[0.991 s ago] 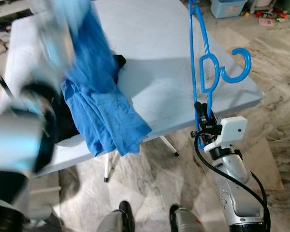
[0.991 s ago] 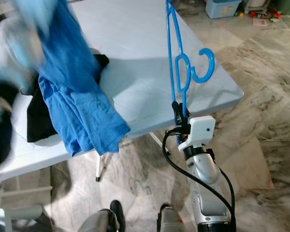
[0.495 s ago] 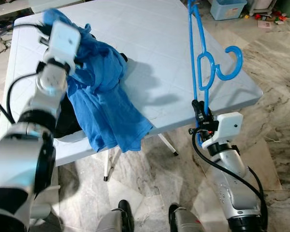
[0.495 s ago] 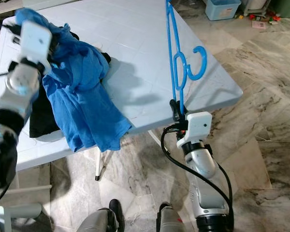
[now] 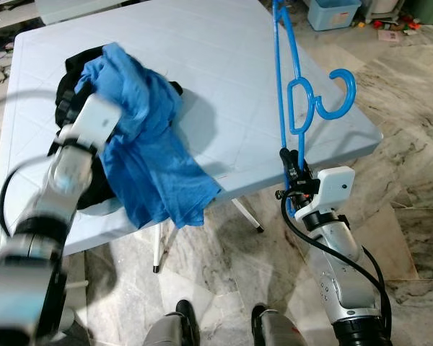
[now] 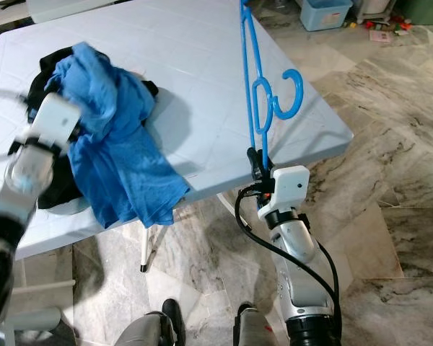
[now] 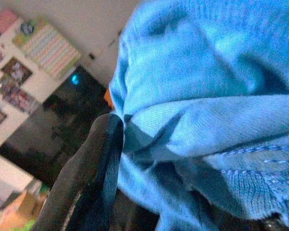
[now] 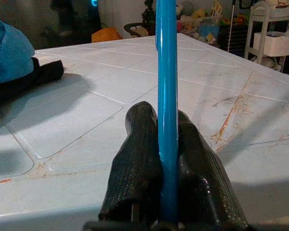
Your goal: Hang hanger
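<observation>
Bright even daylight, soft shadows on the tabletop (image 5: 224,86); the left arm (image 5: 61,180) is motion-blurred, the left wrist view dim and soft.

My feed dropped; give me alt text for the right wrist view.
The right gripper is shut on a thin blue plastic hanger, its bar rising upright between the black fingers. Behind lies a pale tiled tabletop.

We're counting one blue hanger (image 5: 294,108), pinched in right gripper (image 5: 291,164). One blue garment (image 5: 148,155) lying on one white table (image 5: 231,65), one black garment (image 6: 47,184) under it. Two grippers showing: left gripper (image 5: 78,108) too. One blue bin (image 5: 335,11) sitting on floor.
</observation>
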Available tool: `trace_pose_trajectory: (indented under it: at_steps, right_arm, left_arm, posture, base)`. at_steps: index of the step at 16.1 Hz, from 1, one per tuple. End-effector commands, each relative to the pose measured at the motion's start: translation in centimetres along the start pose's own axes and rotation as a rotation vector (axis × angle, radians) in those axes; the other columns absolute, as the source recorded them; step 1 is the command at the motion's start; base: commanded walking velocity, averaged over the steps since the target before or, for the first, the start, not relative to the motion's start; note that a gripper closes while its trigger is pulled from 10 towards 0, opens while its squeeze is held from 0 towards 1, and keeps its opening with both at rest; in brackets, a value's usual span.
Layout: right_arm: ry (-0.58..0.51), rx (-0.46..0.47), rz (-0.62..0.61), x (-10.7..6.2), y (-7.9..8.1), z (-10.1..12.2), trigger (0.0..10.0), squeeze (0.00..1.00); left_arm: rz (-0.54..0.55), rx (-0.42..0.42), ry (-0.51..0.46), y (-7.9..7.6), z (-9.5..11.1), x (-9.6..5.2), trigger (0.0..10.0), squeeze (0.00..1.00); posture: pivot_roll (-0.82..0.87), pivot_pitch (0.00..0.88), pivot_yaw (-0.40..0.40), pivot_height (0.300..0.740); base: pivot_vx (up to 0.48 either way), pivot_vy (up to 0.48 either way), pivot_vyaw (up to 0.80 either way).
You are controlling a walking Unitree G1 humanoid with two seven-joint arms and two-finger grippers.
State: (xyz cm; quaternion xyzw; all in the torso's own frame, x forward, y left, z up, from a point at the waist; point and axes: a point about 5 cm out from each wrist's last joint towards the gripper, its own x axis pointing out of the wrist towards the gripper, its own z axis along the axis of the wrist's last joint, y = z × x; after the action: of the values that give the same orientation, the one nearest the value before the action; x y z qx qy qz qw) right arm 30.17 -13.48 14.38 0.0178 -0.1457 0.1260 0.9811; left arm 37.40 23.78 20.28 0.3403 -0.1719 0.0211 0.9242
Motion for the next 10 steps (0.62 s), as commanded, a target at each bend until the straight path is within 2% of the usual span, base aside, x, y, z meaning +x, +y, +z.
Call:
trace_pose_trajectory:
  at_steps: [1,3,4,6,8,9,10]
  right_arm:
    - [0.102,0.030,0.017,-0.8,0.7,-2.0,10.0,0.00]
    - [0.107,0.029,0.011,-0.9,0.5,-2.1,10.0,0.00]
    - [0.108,0.030,0.011,-0.9,0.5,-2.1,10.0,0.00]
    - [0.108,0.031,0.014,-0.9,0.7,-2.1,10.0,0.00]
    - [0.108,0.031,0.015,-0.9,0.7,-2.1,10.0,0.00]
    - [0.112,0.031,0.015,-1.0,0.7,-2.2,10.0,0.00]
    - [0.114,0.031,0.015,-1.0,0.7,-2.2,10.0,0.00]
  left_arm:
    - [0.035,-0.011,0.021,0.4,-0.4,-0.5,10.0,1.00]
    - [0.097,-0.113,-0.025,-0.6,0.8,-1.3,10.0,1.00]
    - [0.100,-0.130,-0.030,-0.7,1.0,-1.3,10.0,1.00]
    - [0.075,-0.226,-0.108,-2.8,3.0,-2.0,10.0,1.00]
    - [0.067,-0.250,-0.157,-3.7,4.0,-2.8,10.0,1.00]
    - [0.116,-0.279,-0.197,-3.6,4.5,-3.7,10.0,1.00]
    - [0.130,-0.279,-0.214,-3.5,4.7,-4.1,10.0,1.00]
  posture:
    - [-0.10,0.241,0.095,0.740]
    - [-0.10,0.243,0.094,0.740]
    - [-0.10,0.243,0.094,0.740]
    - [-0.10,0.243,0.094,0.740]
    - [-0.10,0.246,0.094,0.740]
    - [-0.10,0.252,0.094,0.740]
    - [-0.10,0.254,0.093,0.740]
  base:
    - [0.000,0.000,0.00]
    - [0.000,0.000,0.00]
    - [0.000,0.000,0.00]
    - [0.000,0.000,0.00]
    - [0.000,0.000,0.00]
    - [0.000,0.000,0.00]
    - [0.000,0.000,0.00]
